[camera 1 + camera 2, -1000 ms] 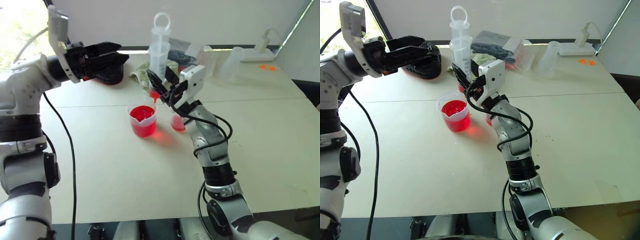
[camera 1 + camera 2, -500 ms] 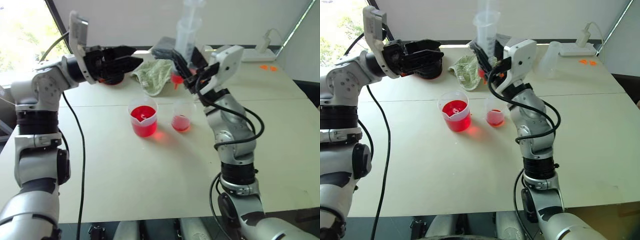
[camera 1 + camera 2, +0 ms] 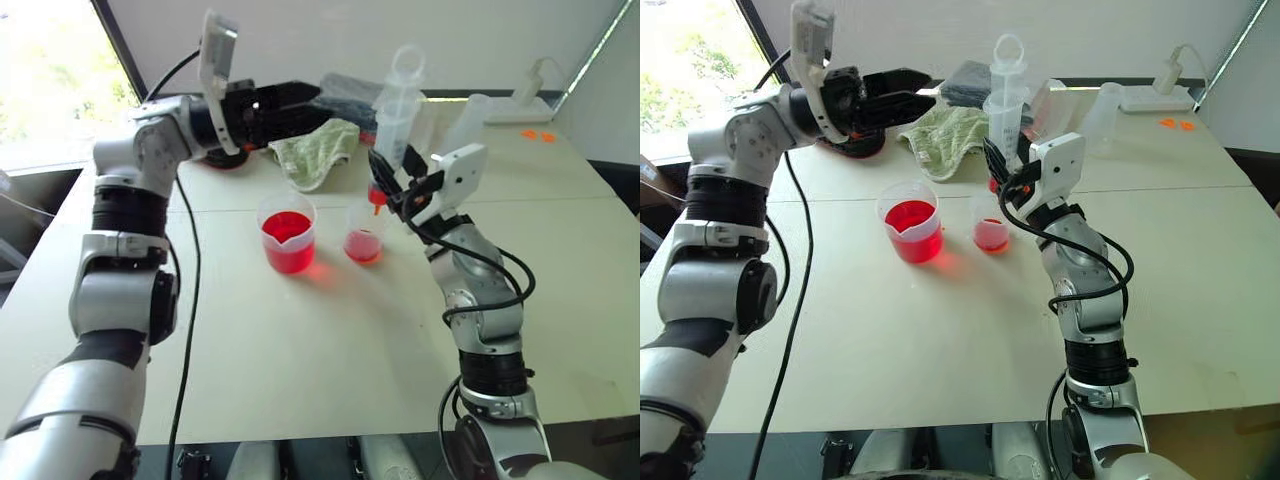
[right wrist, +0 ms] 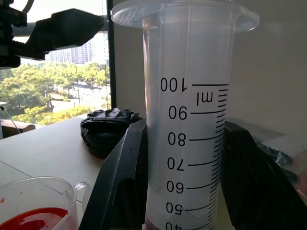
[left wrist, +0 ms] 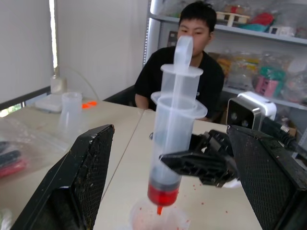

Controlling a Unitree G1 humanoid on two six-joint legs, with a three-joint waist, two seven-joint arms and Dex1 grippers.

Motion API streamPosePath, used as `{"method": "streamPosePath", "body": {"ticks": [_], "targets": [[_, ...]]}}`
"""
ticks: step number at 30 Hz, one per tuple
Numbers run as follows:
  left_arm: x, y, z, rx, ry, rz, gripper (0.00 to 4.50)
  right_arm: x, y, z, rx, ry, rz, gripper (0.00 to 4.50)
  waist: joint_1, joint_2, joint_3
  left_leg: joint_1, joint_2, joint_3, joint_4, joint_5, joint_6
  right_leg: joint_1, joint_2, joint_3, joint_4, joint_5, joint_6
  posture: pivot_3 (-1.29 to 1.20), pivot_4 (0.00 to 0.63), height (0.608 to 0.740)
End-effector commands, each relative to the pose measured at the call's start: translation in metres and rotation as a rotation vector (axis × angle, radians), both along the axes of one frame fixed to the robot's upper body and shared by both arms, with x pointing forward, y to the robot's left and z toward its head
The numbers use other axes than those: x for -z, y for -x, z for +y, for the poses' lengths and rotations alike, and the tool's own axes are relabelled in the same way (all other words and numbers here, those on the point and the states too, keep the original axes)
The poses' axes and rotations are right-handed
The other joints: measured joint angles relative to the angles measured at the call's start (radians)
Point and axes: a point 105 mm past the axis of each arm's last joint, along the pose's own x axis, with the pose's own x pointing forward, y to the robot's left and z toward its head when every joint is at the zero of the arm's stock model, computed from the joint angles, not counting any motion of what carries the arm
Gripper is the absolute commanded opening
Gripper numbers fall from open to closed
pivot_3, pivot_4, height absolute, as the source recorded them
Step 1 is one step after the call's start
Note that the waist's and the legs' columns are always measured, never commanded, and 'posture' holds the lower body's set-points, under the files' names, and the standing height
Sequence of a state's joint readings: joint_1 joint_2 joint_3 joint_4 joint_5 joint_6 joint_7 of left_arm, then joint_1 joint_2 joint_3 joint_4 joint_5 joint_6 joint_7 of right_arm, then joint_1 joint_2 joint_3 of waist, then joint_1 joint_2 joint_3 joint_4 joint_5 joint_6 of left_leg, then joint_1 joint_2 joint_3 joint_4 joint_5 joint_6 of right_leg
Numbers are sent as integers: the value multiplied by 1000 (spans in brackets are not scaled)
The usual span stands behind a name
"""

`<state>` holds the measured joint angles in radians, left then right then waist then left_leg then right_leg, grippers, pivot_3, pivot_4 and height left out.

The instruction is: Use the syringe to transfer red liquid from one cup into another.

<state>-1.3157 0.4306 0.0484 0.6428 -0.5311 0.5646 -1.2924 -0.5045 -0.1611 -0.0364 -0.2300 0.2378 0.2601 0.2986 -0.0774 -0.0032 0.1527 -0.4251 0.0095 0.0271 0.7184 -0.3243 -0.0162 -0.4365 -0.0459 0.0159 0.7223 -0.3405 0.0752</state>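
The left gripper (image 3: 902,88), jaws spread and empty, hangs far left over the table (image 3: 560,300). Two cups stand mid-table: the spouted beaker (image 3: 286,233) on the left, the smaller cup (image 3: 364,232) just right, both holding red liquid (image 3: 287,240). One syringe (image 3: 394,125), light, rigid, likely slippery, stands upright above the smaller cup, its barrel clamped in the right gripper (image 3: 388,180); that barrel is the sensible hold.

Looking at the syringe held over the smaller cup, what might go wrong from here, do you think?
The syringe tip hangs above the narrow smaller cup, so a jet could miss its rim. The open left gripper nearing the plunger could knock the syringe askew in the right gripper. A sideways push might tip the cup.
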Motion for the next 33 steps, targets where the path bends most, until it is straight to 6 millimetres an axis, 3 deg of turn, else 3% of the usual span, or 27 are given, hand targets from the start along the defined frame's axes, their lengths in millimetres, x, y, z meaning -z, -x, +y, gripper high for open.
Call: {"method": "streamPosePath", "body": {"ticks": [1, 10, 17, 20, 27, 33], "targets": [[-20, 6, -22, 61, 0, -87, 3942, -8, 8, 5, -11, -16, -58, 1423, 7, 0, 0, 0, 0, 0, 0, 0, 0, 0, 0, 0, 0, 0, 0, 0, 150, 711], [-36, 4, -49, 112, 27, -115, 3942, -2, 9, 18, -42, -3, -67, 1423, 8, 0, 0, 0, 0, 1, 0, 0, 0, 1, 1, 0, -2, 0, 0, 0, 150, 711], [-27, 1, -55, 127, 7, -102, 3942, 2, 8, 22, -46, 8, -73, 1423, 9, 0, 0, 0, 0, 1, 0, 0, 0, 1, 0, 1, -2, 0, 0, 0, 150, 711], [-19, 0, -57, 131, -24, -85, 3108, 0, 8, 23, -43, 4, -78, 1423, 9, 0, 0, 0, 0, 1, 0, 0, 0, 1, 0, 1, -2, 0, 0, 0, 150, 711], [-7, -2, -63, 144, -58, -62, 53, 2, 10, 18, -20, 0, -77, 1423, 10, 0, 0, 0, 0, 1, 0, 0, 0, 1, 0, 0, -2, 0, 0, 0, 150, 711], [3, -3, -68, 147, -87, -54, 53, 2, 10, 11, 9, 7, -81, 1423, 10, 0, 0, 0, 0, 1, 0, 0, 0, 1, 0, 0, -2, 0, 0, 0, 150, 711]]}}
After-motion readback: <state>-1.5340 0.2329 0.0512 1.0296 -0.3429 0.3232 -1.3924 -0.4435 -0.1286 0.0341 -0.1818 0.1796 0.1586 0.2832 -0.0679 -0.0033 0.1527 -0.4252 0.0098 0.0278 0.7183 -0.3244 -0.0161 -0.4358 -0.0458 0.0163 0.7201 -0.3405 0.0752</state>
